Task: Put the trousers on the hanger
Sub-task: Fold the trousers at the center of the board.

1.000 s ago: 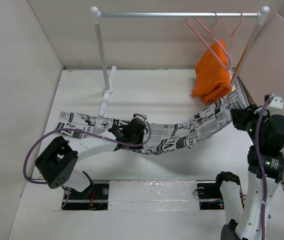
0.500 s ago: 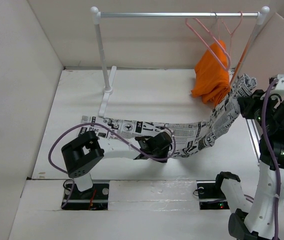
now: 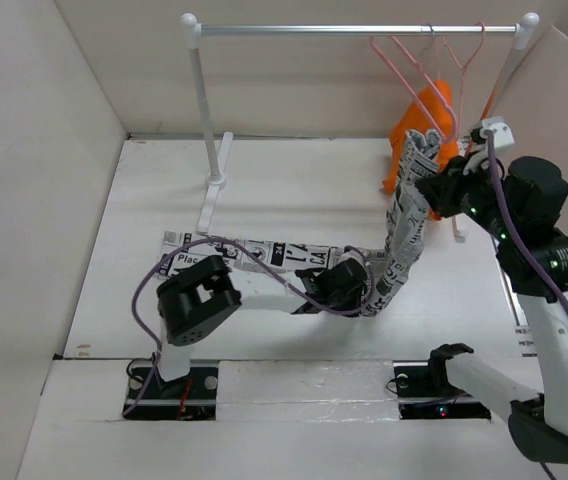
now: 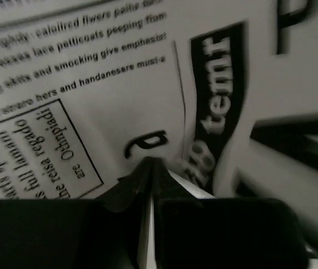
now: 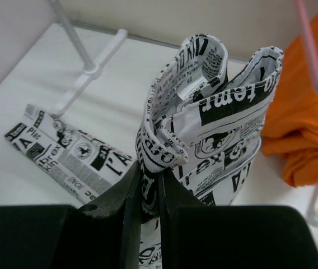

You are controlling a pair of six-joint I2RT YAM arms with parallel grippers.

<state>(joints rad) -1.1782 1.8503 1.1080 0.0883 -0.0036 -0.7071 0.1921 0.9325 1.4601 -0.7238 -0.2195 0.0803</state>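
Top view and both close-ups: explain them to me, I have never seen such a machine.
Two robot arms are bolted to a white table. The wide picture looks down from above and behind them; the close-ups come from cameras on their wrists. The right end effector pinches one end of the newspaper-print trousers, lifted close to the pale pink hanger on the rail. The left end effector is shut on the trousers lower down, near the table. An orange cloth hangs behind.
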